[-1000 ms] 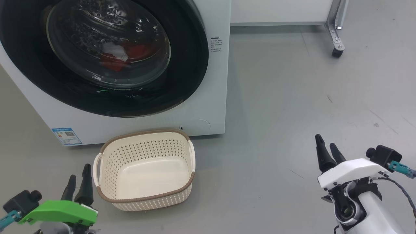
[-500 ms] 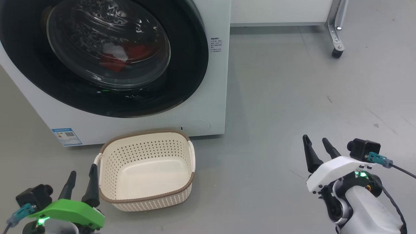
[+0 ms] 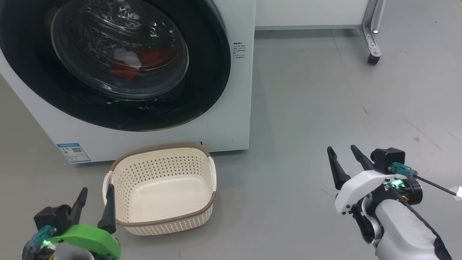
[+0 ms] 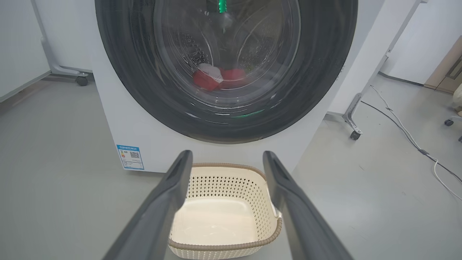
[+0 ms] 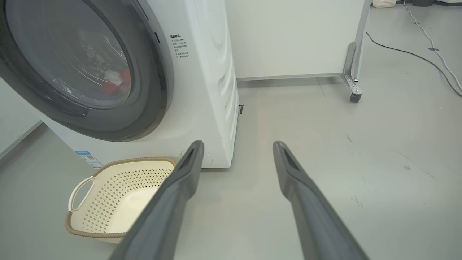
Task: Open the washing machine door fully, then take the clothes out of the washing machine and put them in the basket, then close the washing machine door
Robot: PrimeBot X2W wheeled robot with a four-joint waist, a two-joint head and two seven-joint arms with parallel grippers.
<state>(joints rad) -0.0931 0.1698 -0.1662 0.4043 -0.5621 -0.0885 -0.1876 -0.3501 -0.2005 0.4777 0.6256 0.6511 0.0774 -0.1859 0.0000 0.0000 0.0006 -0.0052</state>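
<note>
The washing machine door (image 3: 115,65) sits shut on the washing machine (image 3: 240,108). The red clothes (image 3: 134,62) show through its glass, and the basket (image 3: 160,148) stands on the floor (image 3: 306,108) just before the machine. The left gripper (image 3: 97,188) hovers low beside the basket's left side, jaws apart and pointing toward the door; the right gripper (image 3: 341,148) hangs well off to the right above the floor, jaws likewise apart.

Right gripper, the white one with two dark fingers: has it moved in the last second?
Yes. The right gripper has shifted left in the head view, toward the big white washing machine.
</note>
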